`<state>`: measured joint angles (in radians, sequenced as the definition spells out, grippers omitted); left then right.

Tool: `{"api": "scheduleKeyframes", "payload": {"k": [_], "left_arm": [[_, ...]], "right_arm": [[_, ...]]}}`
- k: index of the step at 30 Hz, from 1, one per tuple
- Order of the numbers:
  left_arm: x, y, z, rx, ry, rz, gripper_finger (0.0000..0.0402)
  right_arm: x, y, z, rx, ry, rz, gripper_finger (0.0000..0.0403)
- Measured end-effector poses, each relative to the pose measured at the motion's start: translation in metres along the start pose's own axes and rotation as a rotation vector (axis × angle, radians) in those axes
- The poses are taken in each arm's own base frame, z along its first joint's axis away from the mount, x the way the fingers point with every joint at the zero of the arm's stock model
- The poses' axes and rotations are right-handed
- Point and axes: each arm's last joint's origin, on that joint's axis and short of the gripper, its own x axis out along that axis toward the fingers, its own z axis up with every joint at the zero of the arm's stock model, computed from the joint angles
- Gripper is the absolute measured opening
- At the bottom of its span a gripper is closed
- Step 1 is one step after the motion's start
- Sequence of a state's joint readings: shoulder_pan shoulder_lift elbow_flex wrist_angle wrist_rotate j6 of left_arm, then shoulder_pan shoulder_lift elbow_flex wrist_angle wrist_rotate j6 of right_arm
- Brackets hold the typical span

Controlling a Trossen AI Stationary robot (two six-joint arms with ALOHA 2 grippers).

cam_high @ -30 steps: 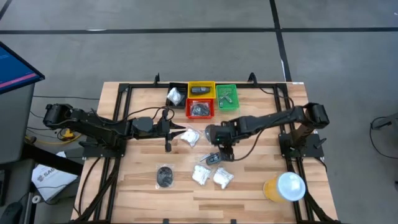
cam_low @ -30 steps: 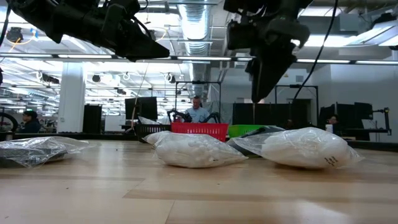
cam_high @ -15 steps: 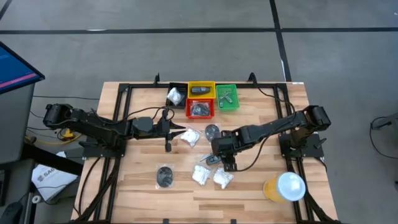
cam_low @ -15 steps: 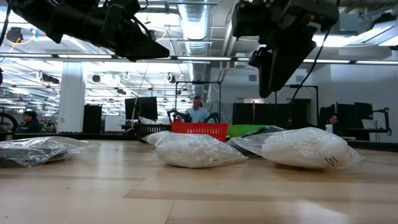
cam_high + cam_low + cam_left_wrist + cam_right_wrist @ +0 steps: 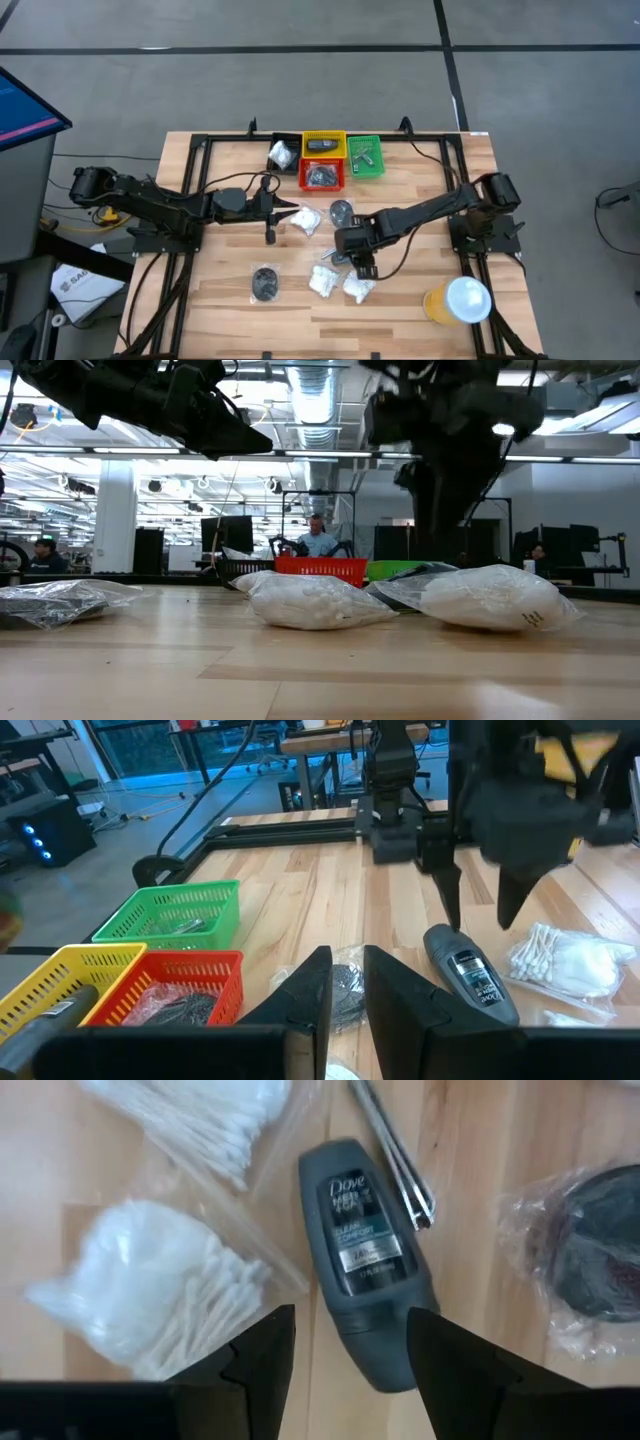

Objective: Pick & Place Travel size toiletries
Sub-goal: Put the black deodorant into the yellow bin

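Two arms over a wooden table [image 5: 220, 300], overhead view read left to right. Left gripper [image 5: 283, 211] hangs at centre-left of the frame, fingers a narrow gap apart, nothing between them; its tips are just beside a white crinkly packet [image 5: 305, 220]. Below it, lower left of centre, lies a dark round disc in clear wrap [image 5: 265, 284], well apart from the rest. At top centre sit four bins: black bin [image 5: 284, 154] with a white packet in it, yellow bin [image 5: 324, 144] with a black oblong piece, red bin [image 5: 322, 175] with dark stuff, green bin [image 5: 365, 156] with small silvery items. Just right of the white crinkly packet is another wrapped dark disc [image 5: 341, 211]. Right gripper [image 5: 362, 262] is at frame centre, pointing down. In the right wrist view its fingers [image 5: 262, 1350] are partly open either side of a dark grey Dove roll-on [image 5: 363, 1265] lying flat on the wood, not touching it. Beside the roll-on: metal tweezers [image 5: 392, 1152] and two bags of cotton swabs [image 5: 165, 1290]. Overhead, the swab bags [image 5: 325, 282] lie low of centre, under the right gripper. Lower right corner holds an orange cup with white lid [image 5: 459, 301].
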<state>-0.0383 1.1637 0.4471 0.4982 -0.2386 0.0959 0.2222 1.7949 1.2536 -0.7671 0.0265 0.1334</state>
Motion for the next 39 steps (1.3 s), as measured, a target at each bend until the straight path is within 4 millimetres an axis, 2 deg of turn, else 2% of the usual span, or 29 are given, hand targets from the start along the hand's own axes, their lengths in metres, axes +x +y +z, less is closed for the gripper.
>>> {"api": "scheduleKeyframes", "payload": {"k": [4,10,18,26,39], "left_arm": [[0.000,0.000,0.000,0.000,0.000,0.000,0.0054],[0.000,0.000,0.000,0.000,0.000,0.000,0.0054],[0.000,0.000,0.000,-0.001,0.001,0.000,0.0054],[0.000,0.000,0.000,0.000,0.001,0.000,0.0054],[0.000,0.000,0.000,0.000,0.001,0.000,0.0054]], "right_arm": [[0.010,0.000,0.000,-0.013,0.030,-0.004,0.0182],[0.013,-0.001,0.001,-0.011,0.029,-0.005,0.0186],[0.021,-0.003,0.000,-0.005,0.054,-0.014,0.0212],[0.021,-0.002,0.001,-0.001,0.044,-0.012,0.0239],[0.026,0.000,0.001,0.017,0.055,-0.011,0.0240]]}}
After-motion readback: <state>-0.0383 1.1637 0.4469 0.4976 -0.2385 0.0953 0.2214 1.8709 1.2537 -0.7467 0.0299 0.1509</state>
